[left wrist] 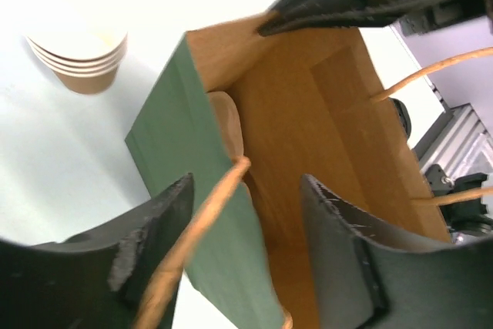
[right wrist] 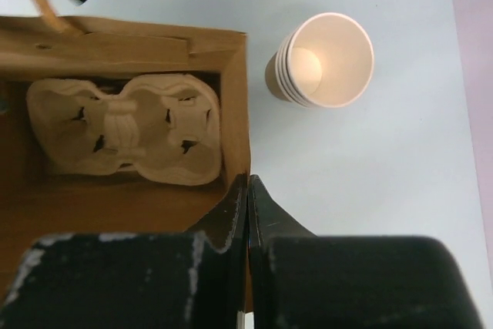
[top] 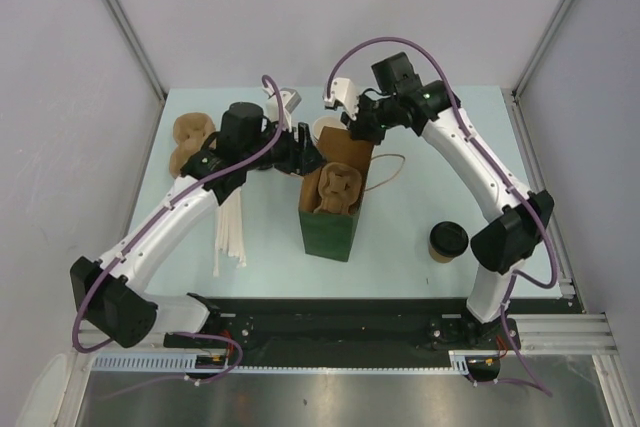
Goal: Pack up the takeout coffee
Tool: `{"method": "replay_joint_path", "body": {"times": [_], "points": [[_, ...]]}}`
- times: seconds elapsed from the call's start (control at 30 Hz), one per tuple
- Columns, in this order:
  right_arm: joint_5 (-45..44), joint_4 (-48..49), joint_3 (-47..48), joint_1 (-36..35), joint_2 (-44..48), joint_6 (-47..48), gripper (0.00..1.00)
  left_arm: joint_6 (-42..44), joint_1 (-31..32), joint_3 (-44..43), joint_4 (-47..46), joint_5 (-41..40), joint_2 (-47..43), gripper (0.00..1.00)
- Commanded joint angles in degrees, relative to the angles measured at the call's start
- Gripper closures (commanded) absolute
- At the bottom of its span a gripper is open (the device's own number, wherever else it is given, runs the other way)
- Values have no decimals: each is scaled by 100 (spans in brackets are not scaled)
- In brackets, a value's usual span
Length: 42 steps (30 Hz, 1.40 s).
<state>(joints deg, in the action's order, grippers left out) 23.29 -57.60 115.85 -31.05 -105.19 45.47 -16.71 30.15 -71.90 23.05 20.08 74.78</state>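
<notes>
Two grippers attend the green bag (top: 330,232) at its mouth. The right gripper (right wrist: 247,186) is clenched on the rim at the bag's 12 o'clock, evidently to hold it open. The left gripper (left wrist: 246,186) stands released astride the 10 o'clock wall and handle (left wrist: 200,221). A cup carrier (right wrist: 123,129) lies inside. The takeout coffee (top: 448,241) stands lidded at the bag's 4 o'clock, well apart, not yet packed.

Top view: bright, even overhead light, sharp, only faint soft shadows under the arms (top: 180,212). Left wrist view: the table (left wrist: 46,159) at upper left is blown out white; the left gripper (left wrist: 246,184) along the bottom is blurred. Right wrist view: a hot spot glares inside the stack of cups (right wrist: 323,59), the bag (right wrist: 123,48) is dim inside, the right gripper (right wrist: 247,186) at the bottom is soft
</notes>
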Motion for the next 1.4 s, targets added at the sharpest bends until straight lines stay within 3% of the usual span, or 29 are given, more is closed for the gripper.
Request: {"method": "replay_joint_path", "body": {"times": [0.0,0.17,0.23,0.37,0.53,0.73,1.0,1.13,1.17,1.27,1.33,1.37], "points": [[123,653,-580,-173,1017,40,100,168,26,70,-292,-91,-368,36],[-281,996,-1380,-524,1667,181,100,168,35,237,-494,-206,-526,34],[-413,988,-1390,-595,1721,120,100,186,26,290,-608,-215,-605,28],[-378,769,-1364,-517,1624,-161,100,265,35,317,-609,-162,-632,27],[-360,751,-1048,-279,1177,-556,100,353,26,282,-617,-206,-649,27],[-53,470,-389,89,492,-794,100,335,17,-34,-556,-188,-579,2],[237,285,-45,204,174,-812,100,230,-220,-544,-538,-250,-473,1],[229,110,148,222,104,-856,85,212,-518,-764,-486,-223,-465,0],[255,74,287,231,86,-873,71,203,-563,-773,-485,-206,-465,0],[290,-31,499,275,60,-979,50,247,-686,-782,-450,-118,-509,1],[299,-110,692,283,51,-1066,38,334,-730,-773,-459,-127,-561,1],[316,-137,771,292,51,-1102,37,370,-739,-773,-485,-135,-579,1]]}}
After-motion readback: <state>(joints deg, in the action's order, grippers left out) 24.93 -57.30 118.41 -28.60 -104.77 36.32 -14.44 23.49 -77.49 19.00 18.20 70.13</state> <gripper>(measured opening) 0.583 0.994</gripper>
